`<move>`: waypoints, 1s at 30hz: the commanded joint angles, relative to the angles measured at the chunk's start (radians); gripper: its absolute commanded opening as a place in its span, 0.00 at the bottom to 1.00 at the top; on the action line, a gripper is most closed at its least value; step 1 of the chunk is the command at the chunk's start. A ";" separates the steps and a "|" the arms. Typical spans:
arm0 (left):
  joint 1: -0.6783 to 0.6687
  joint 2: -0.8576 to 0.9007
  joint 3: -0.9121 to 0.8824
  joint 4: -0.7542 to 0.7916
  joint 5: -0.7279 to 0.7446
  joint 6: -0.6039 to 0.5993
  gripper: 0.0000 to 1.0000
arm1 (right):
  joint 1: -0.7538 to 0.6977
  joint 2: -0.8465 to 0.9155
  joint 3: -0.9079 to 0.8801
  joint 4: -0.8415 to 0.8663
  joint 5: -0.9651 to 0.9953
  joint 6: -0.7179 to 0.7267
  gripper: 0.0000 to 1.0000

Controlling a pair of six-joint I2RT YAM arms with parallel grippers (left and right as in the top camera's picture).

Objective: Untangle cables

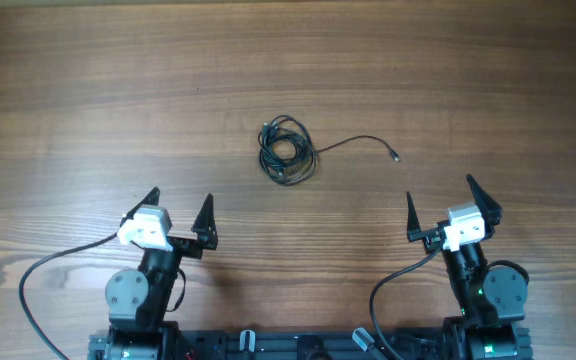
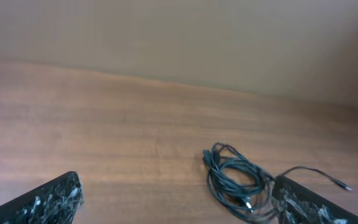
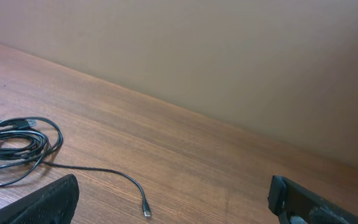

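A black cable bundle (image 1: 285, 150) lies coiled and tangled on the wooden table, near the middle. One loose end trails right and finishes in a small plug (image 1: 395, 156). The coil also shows in the left wrist view (image 2: 235, 180) and in the right wrist view (image 3: 14, 149), where the plug (image 3: 146, 212) lies between the fingers' sight line. My left gripper (image 1: 180, 212) is open and empty, near the front left, well short of the coil. My right gripper (image 1: 439, 206) is open and empty at the front right, short of the plug.
The wooden table (image 1: 88, 90) stretches around the cable. A plain beige wall (image 3: 229, 56) rises behind the table's far edge.
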 commanded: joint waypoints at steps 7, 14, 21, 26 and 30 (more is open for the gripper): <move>-0.004 0.352 0.234 -0.132 0.047 -0.058 1.00 | 0.001 0.008 -0.001 0.003 -0.016 -0.008 1.00; -0.004 0.571 0.374 -0.276 0.088 -0.112 1.00 | 0.000 0.008 -0.001 0.003 0.003 -0.058 1.00; -0.004 0.717 0.499 -0.361 0.087 -0.132 1.00 | 0.000 0.008 0.012 0.013 0.008 0.031 1.00; -0.004 0.748 0.499 -0.370 0.087 -0.132 1.00 | 0.000 0.032 0.087 -0.027 0.011 0.086 1.00; -0.004 0.770 0.499 -0.365 0.092 -0.133 1.00 | 0.000 0.149 0.162 -0.067 -0.007 0.182 1.00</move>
